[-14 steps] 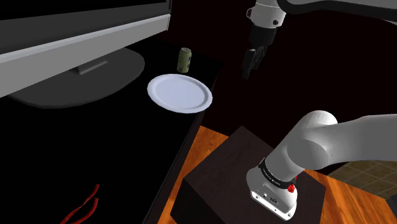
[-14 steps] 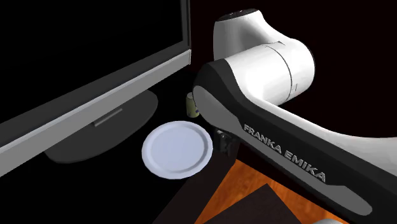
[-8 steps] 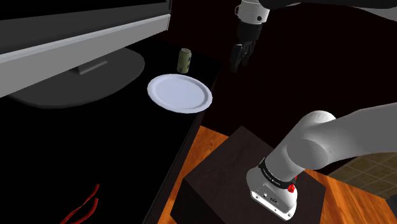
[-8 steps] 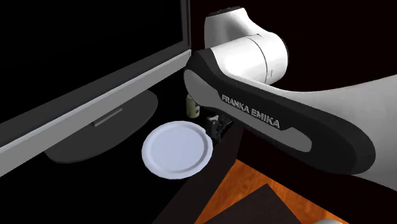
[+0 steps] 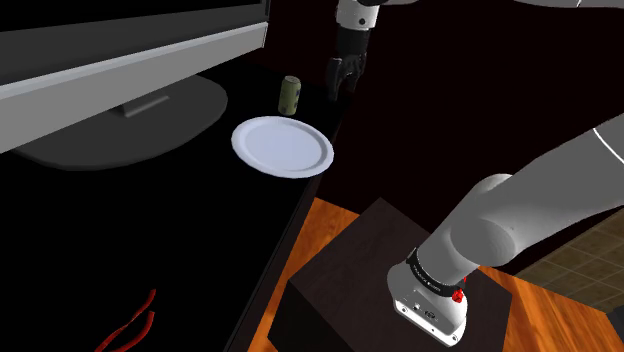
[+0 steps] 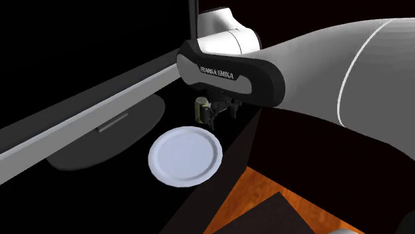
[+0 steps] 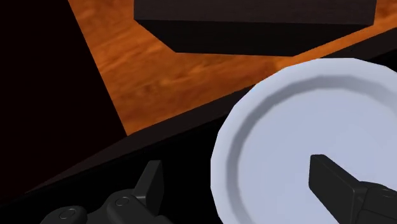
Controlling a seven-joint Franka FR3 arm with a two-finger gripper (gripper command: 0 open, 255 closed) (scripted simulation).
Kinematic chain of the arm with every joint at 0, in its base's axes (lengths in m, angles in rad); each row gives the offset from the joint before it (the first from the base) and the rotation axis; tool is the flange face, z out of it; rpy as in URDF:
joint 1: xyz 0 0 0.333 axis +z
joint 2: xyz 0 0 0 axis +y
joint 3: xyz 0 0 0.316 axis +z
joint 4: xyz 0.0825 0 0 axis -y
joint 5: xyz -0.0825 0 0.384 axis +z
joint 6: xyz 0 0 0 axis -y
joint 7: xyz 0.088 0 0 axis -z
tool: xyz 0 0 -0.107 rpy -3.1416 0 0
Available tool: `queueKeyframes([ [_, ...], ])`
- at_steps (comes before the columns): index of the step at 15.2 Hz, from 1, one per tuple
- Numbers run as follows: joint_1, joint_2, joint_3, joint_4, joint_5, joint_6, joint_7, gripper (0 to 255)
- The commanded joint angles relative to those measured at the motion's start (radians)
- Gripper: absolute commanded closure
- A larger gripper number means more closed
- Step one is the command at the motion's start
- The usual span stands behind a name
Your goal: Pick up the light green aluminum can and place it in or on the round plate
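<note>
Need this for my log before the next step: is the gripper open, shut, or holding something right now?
Gripper: open, fingers apart, holding nothing; the can stands free beside the plate.

The wrist view's edge cuts off the plate (image 7: 254, 121).

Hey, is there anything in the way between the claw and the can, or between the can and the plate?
Nothing visible. The open claw hangs to the shoulder view's right of the can, gap clear; only bare dark tabletop separates can and plate.
</note>
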State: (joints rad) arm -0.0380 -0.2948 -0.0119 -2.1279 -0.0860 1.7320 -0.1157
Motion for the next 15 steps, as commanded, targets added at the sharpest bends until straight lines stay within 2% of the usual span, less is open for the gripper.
queueKeyframes([
  [1,-0.002,0.082,-0.006,0.073,0.007,0.01,-0.004,0],
  [8,-0.012,0.367,-0.019,0.363,0.039,0.006,-0.016,0],
  [14,-0.025,0.623,-0.024,0.683,0.071,-0.055,-0.027,0],
  [15,-0.025,0.622,-0.023,0.666,0.07,-0.041,-0.026,0],
])
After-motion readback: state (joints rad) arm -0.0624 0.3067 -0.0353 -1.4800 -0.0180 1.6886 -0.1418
